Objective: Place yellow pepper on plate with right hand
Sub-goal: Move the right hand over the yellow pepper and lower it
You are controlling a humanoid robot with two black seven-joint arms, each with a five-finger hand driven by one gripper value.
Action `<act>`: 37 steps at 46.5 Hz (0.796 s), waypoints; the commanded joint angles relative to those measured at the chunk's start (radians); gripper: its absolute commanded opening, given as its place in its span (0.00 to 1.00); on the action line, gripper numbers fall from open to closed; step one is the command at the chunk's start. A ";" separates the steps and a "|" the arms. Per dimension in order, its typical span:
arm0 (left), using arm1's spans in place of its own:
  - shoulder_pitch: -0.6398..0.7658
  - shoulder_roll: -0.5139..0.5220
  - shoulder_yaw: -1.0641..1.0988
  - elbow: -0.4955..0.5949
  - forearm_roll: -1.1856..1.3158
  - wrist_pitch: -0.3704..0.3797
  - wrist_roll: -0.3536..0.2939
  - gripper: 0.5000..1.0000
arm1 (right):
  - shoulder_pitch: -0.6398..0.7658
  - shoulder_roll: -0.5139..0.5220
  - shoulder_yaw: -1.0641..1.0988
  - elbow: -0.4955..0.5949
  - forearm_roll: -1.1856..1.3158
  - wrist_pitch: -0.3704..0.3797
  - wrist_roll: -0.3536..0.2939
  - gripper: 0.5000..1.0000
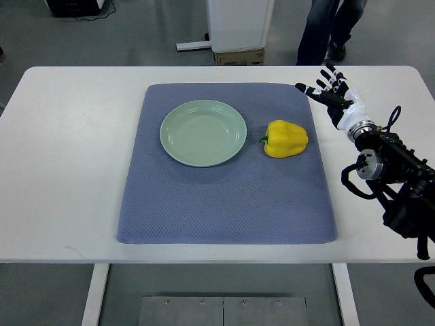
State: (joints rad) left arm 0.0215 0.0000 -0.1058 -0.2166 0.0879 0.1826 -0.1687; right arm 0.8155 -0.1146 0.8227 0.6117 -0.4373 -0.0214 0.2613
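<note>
Pepper on mat, right hand spread and empty

Yellow pepper (286,139) lying on its side on the blue-grey mat (224,204), just right of the plate (203,133), not touching it. Green stem turned toward the plate rim, small gap between the two. Plate pale green, round, bare, resting on the upper middle of the mat. Mat spread flat on the white table (68,170), far edge close to the table's far side, near edge close to its front.

Right hand (331,92) well right of the plate and beyond the pepper, over the mat's far right corner and the bare tabletop next to it. Fingers (319,91) apart and extended, pointing up and left in the picture, gripping nothing. Clear of the pepper, with open mat between them. White wrist cuff behind the hand, then black forearm with cables running off to the right edge of the picture.

Past the table, farther from the plate: grey floor, base of a white stand (234,30), and a person's legs (326,30) in dark trousers.
</note>
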 commanded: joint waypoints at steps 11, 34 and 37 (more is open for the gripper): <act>0.000 0.000 0.000 0.000 0.000 0.000 0.000 1.00 | 0.043 -0.062 -0.152 0.007 -0.003 0.006 0.062 1.00; 0.000 0.000 0.000 0.000 0.000 0.000 0.000 1.00 | 0.169 -0.168 -0.548 0.072 -0.035 0.057 0.225 1.00; 0.000 0.000 0.000 0.000 0.001 0.000 0.000 1.00 | 0.192 -0.169 -0.596 0.074 -0.047 0.058 0.248 1.00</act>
State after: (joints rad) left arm 0.0217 0.0000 -0.1058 -0.2168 0.0877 0.1828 -0.1685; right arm 0.9860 -0.2816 0.2704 0.6846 -0.4727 0.0365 0.4879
